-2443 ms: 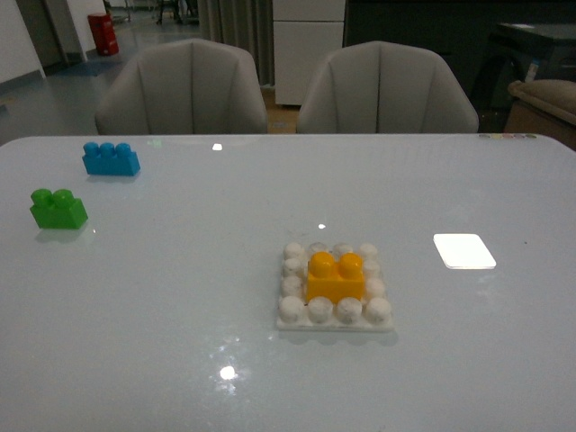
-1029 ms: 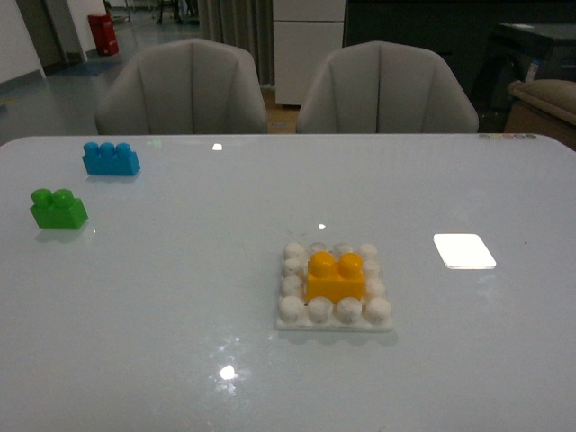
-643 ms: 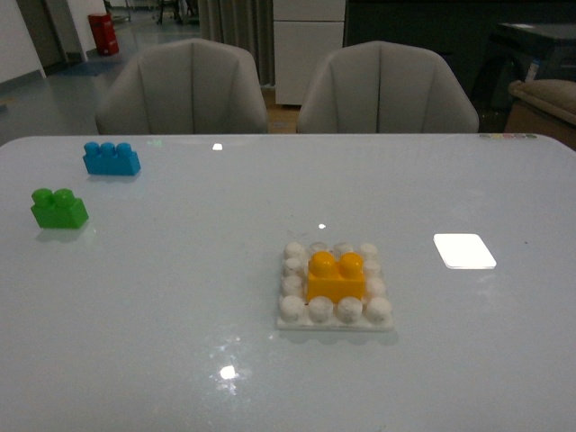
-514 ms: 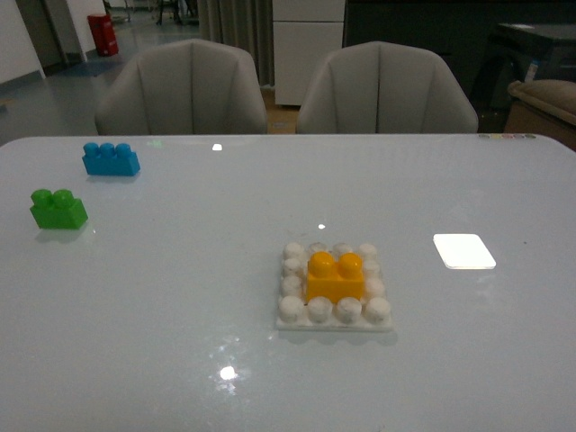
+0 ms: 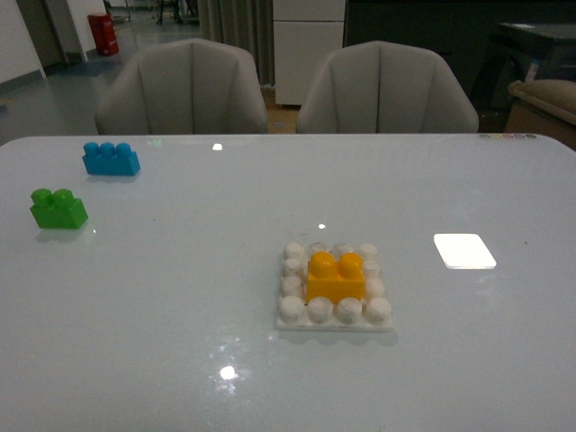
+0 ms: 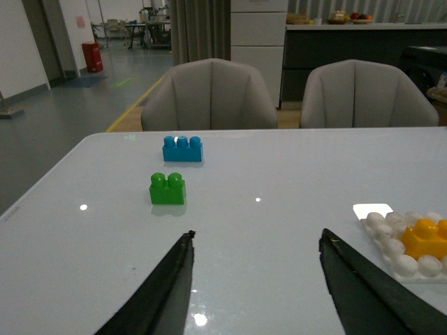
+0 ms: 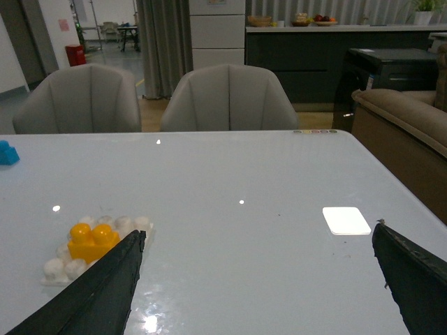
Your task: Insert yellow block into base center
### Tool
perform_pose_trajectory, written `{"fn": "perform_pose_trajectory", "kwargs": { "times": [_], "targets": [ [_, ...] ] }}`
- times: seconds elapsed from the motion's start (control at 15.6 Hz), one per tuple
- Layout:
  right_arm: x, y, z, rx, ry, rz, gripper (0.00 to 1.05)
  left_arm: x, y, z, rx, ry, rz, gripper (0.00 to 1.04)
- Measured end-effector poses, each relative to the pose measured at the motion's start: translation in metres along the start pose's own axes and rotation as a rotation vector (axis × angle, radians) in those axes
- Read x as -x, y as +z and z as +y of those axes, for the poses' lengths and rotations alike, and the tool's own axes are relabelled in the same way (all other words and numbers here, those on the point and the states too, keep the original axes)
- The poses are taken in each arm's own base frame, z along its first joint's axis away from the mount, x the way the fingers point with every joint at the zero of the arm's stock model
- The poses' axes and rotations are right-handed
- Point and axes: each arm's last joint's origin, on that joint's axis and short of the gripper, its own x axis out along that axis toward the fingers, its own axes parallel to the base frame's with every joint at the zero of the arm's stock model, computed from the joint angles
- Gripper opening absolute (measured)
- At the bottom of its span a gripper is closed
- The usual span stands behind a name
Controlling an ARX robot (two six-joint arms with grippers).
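Over on the far left the green brick (image 5: 58, 208) and blue brick (image 5: 111, 158) are parked on the table (image 5: 180, 297). The yellow block (image 5: 336, 276) is seated in the middle of the base (image 5: 292, 310). The left gripper (image 6: 255, 279) and right gripper (image 7: 255, 286) are both spread wide, nothing gripped.

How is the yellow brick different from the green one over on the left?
The yellow block sits pressed into the middle of the white studded base; the green brick stands loose on the bare table. Yellow is near the table's middle, green far out to the left. Both look about the same size, each with two round studs on top.
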Motion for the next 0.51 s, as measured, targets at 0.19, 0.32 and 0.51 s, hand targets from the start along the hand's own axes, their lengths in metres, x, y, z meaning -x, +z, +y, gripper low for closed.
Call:
{"fn": "perform_pose_trajectory", "kwargs": {
  "times": [0.19,0.32,0.51],
  "targets": [
    [0.0,0.0,0.0,0.0,0.0,0.0,0.98,0.0,0.0,0.0,0.0,0.0,0.0,0.94],
    [0.0,0.0,0.0,0.0,0.0,0.0,0.98,0.0,-0.0001,0.0,-0.001,0.0,0.0,0.98],
    [0.0,0.0,0.0,0.0,0.0,0.0,0.98,0.0,0.0,0.0,-0.001,0.0,0.0,0.98]
  ]
}}
